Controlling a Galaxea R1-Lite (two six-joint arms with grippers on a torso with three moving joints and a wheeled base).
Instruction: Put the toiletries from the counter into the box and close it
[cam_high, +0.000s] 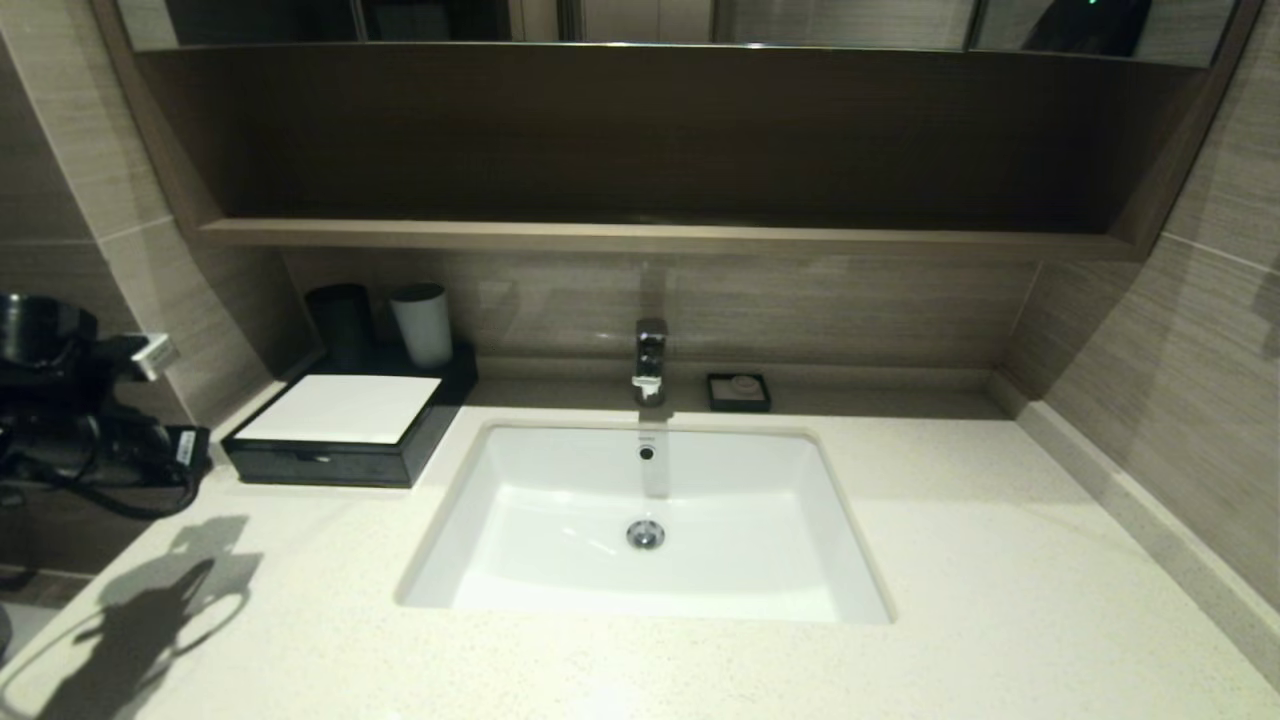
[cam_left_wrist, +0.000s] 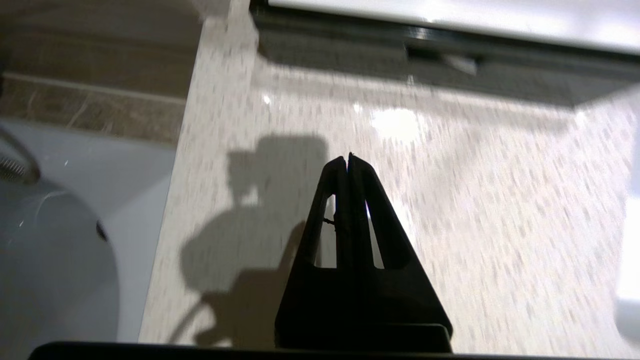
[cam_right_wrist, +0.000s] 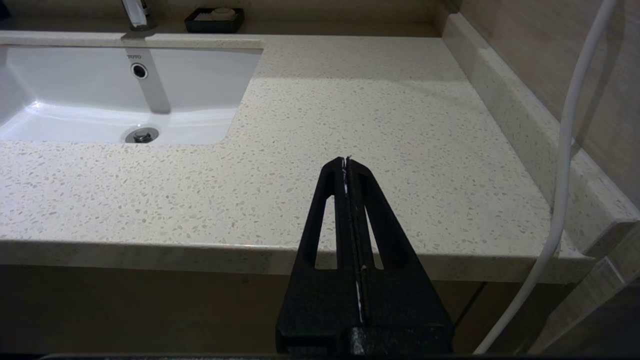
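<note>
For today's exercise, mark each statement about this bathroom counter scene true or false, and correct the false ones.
1. The box stands on the counter to the left of the sink. True.
2. The box's front drawer is pulled wide open. False: it sits shut, flush with the front.
3. The left claw is shut and holds nothing. True.
4. A dark tumbler and a light cup stand behind the box. True.
5. The soap dish lies inside the sink. False: it rests on the counter by the faucet.
6. The right claw is open wide. False: it is shut, near the counter's front edge.
</note>
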